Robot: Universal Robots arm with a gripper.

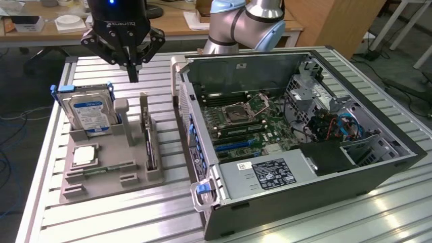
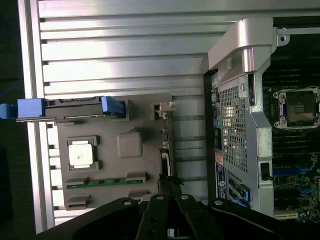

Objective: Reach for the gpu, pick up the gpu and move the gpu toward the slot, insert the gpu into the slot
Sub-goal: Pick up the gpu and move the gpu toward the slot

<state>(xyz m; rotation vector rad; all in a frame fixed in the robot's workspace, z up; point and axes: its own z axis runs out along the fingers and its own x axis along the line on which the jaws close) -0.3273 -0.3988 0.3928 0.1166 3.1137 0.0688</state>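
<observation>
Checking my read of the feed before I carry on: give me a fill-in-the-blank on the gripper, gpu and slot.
1. The gripper, above the gray holder, is ____ and holds nothing.
2. The gpu stands on edge in the holder, between the hard drive and the computer ____.
3. The slot on the green motherboard has ____ card in it.
Missing words: shut; case; no.
</observation>
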